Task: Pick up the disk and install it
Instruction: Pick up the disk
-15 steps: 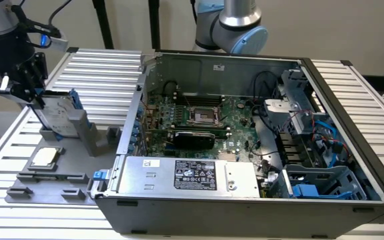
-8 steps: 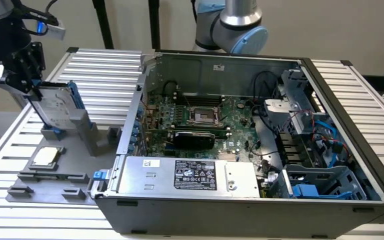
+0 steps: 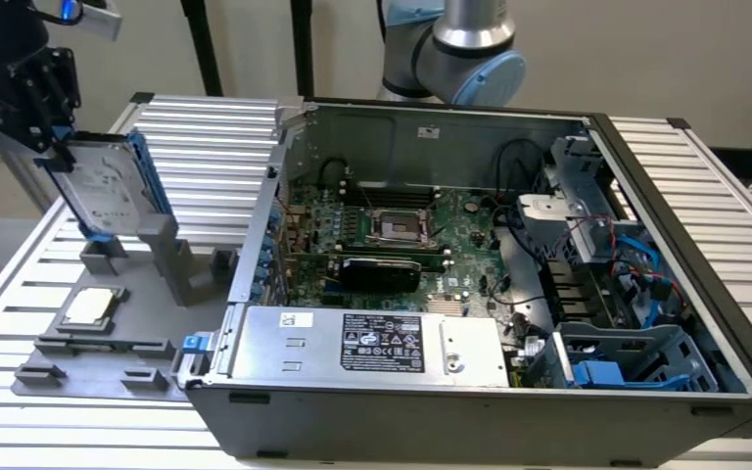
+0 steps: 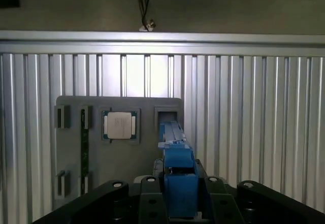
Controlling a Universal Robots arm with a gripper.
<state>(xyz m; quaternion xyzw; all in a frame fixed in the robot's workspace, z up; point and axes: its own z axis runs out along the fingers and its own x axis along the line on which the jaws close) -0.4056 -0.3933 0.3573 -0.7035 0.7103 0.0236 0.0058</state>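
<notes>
My gripper [image 3: 52,147] jaws are half-closed, tight on the disk [image 3: 109,186], so I'd pull straight toward 12 o'clock, no twisting against the grey stand [image 3: 167,250].

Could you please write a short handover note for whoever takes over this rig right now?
Gripper: shut on the flat silver-grey hard disk in its blue plastic carrier, held upright on edge.
Where: over the grey slotted fixture plate, at the exterior view's left of the open dark metal computer case.
Done: disk grasped.
Left: disk not yet in the case, so not yet installed.
</notes>
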